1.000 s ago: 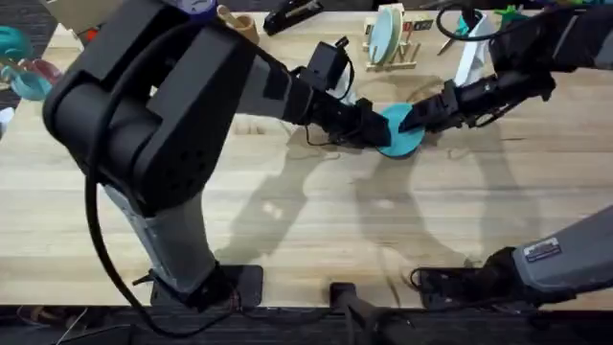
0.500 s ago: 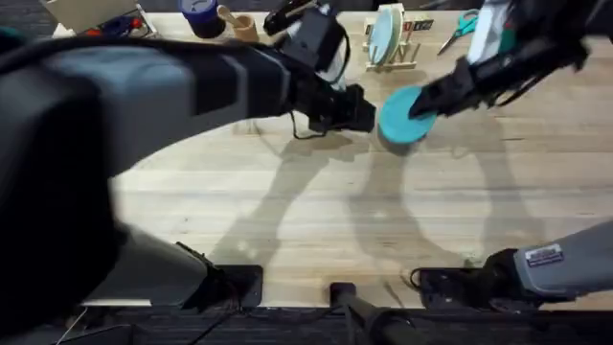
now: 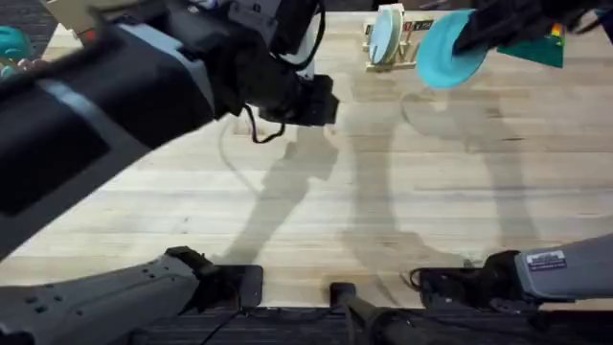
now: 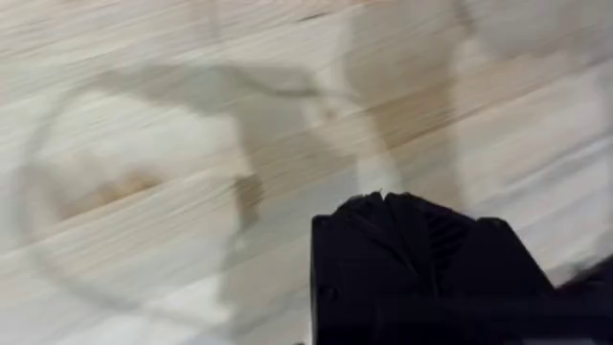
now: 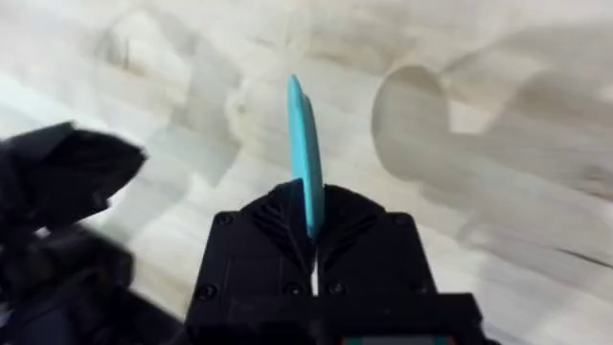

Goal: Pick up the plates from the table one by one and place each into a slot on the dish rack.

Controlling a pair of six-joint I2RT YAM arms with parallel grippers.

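The teal-blue plate (image 3: 446, 53) hangs in the air just right of the dish rack (image 3: 390, 59), clamped at its edge by my right gripper (image 3: 467, 38). In the right wrist view the plate (image 5: 305, 153) stands edge-on between the black fingers (image 5: 278, 235), high above the table (image 5: 498, 86). A pale blue plate (image 3: 388, 34) stands upright in a slot of the rack. My left gripper (image 3: 324, 100) hovers over bare table left of the rack, its fingertips (image 4: 369, 206) pressed together on nothing.
The left arm (image 3: 144, 86) spans the left half of the overhead view, large and dark. A green object (image 3: 534, 48) lies at the far right edge behind the held plate. Bare wood (image 3: 402, 192) stretches across the middle and front.
The right gripper has lifted the teal-blue plate off the table and carried it back toward the rack. The left gripper has drawn back to the left.
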